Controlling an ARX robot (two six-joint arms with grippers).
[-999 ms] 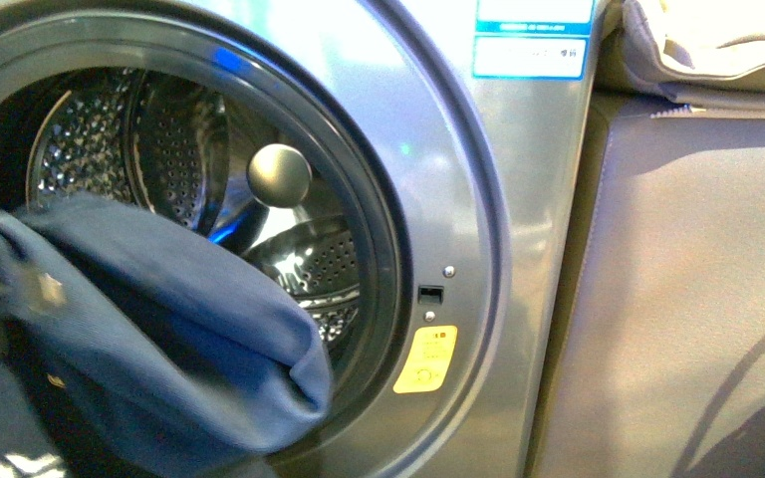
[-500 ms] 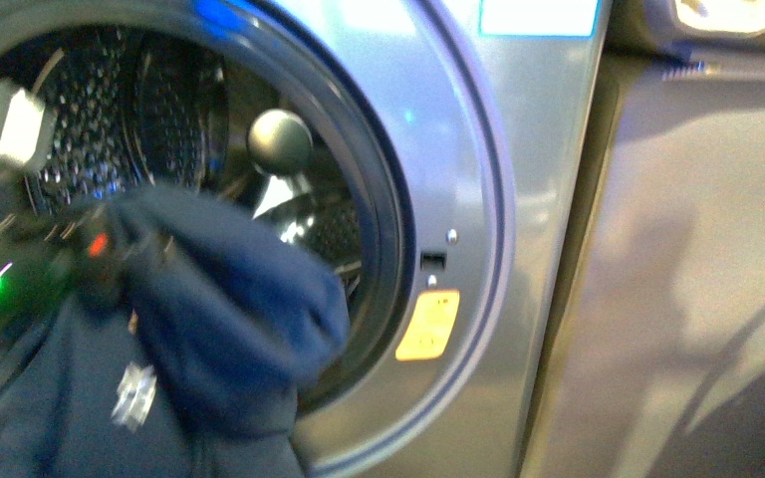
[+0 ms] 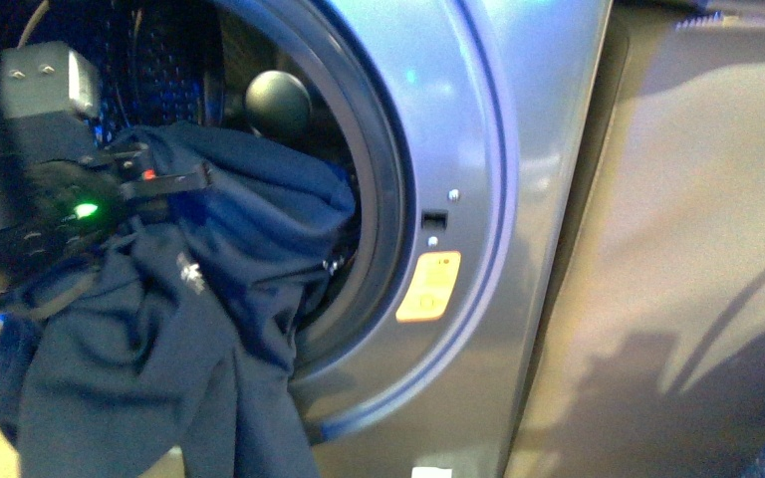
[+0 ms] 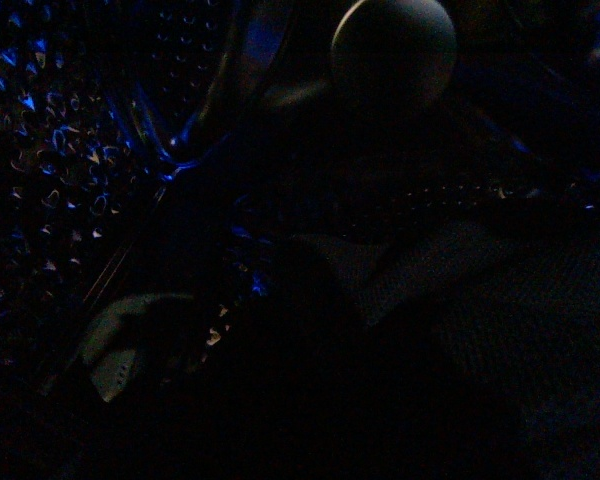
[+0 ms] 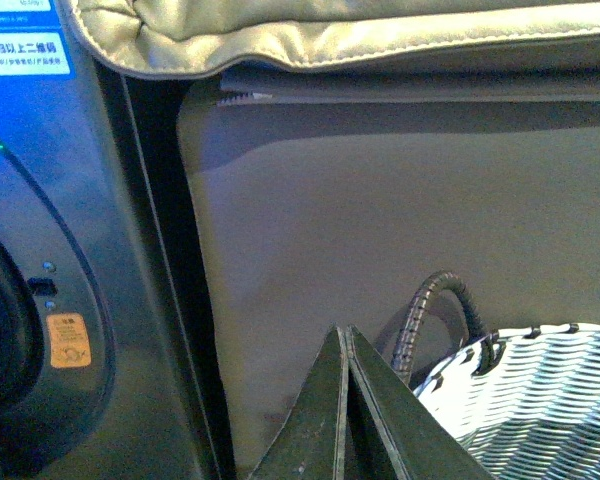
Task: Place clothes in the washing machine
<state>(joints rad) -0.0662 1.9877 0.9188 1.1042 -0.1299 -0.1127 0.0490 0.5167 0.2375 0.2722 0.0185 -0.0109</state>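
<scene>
In the front view the silver-grey washing machine (image 3: pixel 478 149) fills the left and middle, its round porthole open. The dark blue-grey clothes (image 3: pixel 209 299) hang over the lower rim of the porthole, part inside, part draped down outside. My left gripper (image 3: pixel 174 179) is shut on the clothes at the porthole's mouth, with the arm's black body and a green light behind it. The left wrist view is nearly dark. In the right wrist view my right gripper (image 5: pixel 345 335) is shut and empty, away from the washing machine (image 5: pixel 50 250), whose yellow-orange sticker (image 5: pixel 68 340) shows.
A plain beige-grey panel (image 3: pixel 677 229) stands right of the washer. In the right wrist view a white woven basket (image 5: pixel 525 385) with a dark handle sits close to the right gripper, and beige padded fabric (image 5: pixel 330 30) lies on top of the panel.
The left gripper has carried the clothes up and further into the porthole. The view has shifted down, so the washer's labels and the beige fabric have left the front view.
</scene>
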